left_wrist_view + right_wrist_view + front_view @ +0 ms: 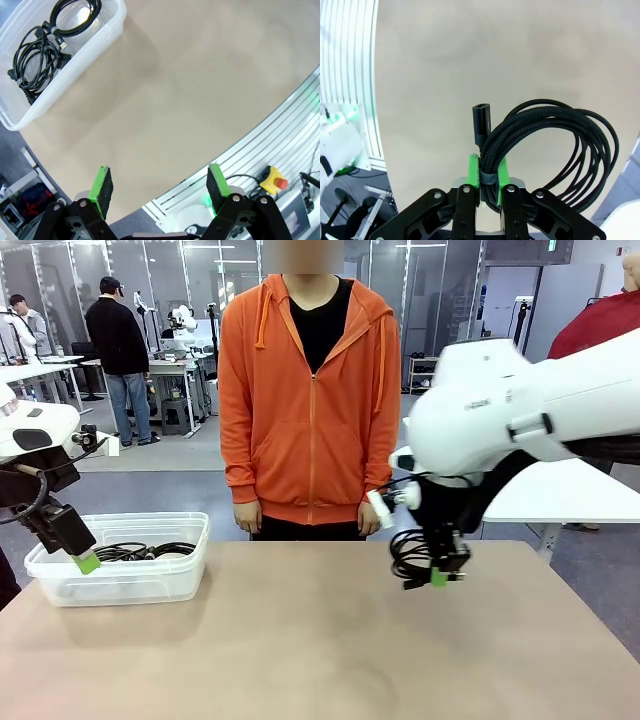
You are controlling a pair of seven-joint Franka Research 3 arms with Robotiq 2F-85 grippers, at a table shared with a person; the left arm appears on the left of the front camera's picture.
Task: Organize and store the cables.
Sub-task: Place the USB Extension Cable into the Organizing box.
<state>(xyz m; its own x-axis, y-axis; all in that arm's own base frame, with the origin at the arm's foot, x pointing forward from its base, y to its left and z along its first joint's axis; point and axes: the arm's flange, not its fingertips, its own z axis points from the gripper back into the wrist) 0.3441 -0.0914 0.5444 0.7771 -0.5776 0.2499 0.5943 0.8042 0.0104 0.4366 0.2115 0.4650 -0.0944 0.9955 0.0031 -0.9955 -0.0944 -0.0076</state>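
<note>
My right gripper (pixel 438 576) hangs well above the table's far right part, shut on a coiled black braided cable (pixel 408 555). In the right wrist view the green pads of the right gripper (pixel 488 176) pinch the cable (pixel 555 137) at its strap, and a small connector (pixel 481 120) sticks up above them. Several other black cables (pixel 140 551) lie coiled in a clear plastic bin (pixel 120 582) at the far left. My left gripper (pixel 87 562) stands open beside that bin, near its front left corner. From the left wrist, the left gripper (pixel 159 186) is empty, with the cables (pixel 37 60) in the bin (pixel 95 40) farther off.
A person in an orange hoodie (pixel 310 400) stands at the far edge with hands down. The tan table (pixel 320 640) is bare between the bin and my right gripper. Its edge and a yellow emergency stop button (pixel 274 179) show in the left wrist view.
</note>
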